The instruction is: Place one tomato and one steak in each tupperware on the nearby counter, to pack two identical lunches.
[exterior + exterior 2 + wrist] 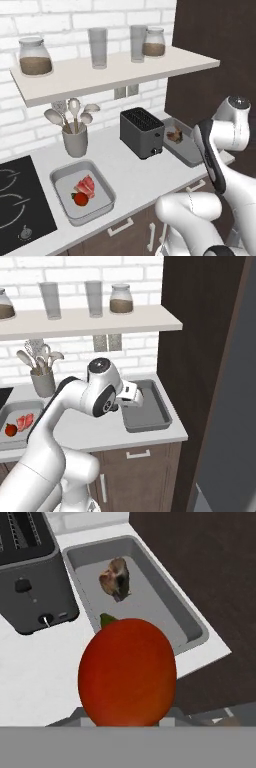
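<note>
- The claw (127, 724) is clamped on a tomato (127, 671), which hangs above the counter (35, 677) at the near edge of the right tupperware (187, 624).
- That tray is a shallow grey rectangle with rounded corners and a flared rim; one brown, lumpy steak (115, 578) lies toward its far end.
- A dark slotted toaster (142, 132) stands just left of this tray, boxy, with a knob and a lever on its front.
- The left tupperware (102, 177), alike in shape, sits further left on the counter, near a black hob (20, 205); it holds one pink-red steak (86, 186) and one small red tomato (80, 199), touching each other.
- Count: two trays, two tomatoes, two steaks.
- A pale cylindrical pot (75, 141) of spoons and ladles stands behind the left tray against the white brick wall (30, 107).
- A white shelf (115, 72) above carries two round glass jars with brown contents, left (35, 56) and right (154, 42), and two clear tumblers, left (98, 48) and right (138, 43), between them.
- A tall dark brown cabinet (200, 346) closes off the counter's right end, right beside the right tray.
- Below the smooth, pale worktop are dark wooden drawers with a silver bar handle (138, 454).
- The held tomato is smooth, glossy and round, with a green stem tip at its top.
</note>
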### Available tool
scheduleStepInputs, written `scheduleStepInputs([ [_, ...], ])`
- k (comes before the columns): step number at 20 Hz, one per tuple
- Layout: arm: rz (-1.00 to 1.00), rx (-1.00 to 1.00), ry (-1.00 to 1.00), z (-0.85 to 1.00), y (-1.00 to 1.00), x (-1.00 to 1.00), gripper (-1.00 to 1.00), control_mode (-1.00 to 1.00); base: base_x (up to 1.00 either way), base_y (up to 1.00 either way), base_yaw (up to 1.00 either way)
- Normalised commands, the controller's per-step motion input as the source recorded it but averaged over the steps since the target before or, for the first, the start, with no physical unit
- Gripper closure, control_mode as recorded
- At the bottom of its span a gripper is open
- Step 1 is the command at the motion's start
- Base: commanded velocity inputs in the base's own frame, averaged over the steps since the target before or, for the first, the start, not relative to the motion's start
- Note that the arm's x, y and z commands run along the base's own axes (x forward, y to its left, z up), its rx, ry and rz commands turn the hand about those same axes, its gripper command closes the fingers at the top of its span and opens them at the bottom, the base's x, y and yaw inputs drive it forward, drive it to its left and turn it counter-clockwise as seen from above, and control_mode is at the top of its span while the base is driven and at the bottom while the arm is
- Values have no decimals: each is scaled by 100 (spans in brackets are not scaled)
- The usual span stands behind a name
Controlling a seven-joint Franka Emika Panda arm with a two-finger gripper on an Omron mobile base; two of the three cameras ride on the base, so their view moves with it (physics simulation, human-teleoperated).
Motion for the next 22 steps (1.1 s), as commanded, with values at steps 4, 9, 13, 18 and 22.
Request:
scheduleStepInputs([
  [4,0,9,12,-35,-3,1,100,-100,0,0,0],
  [9,0,0,10,-37,0,31,100,-100,0,0,0],
  [13,-4,0,11,-42,-6,66,100,-100,0,0,0],
  [18,-5,0,9,-51,-26,57,100,-100,0,0,0],
  [22,-4,0,6,-48,-34,48,100,-100,0,0,0],
])
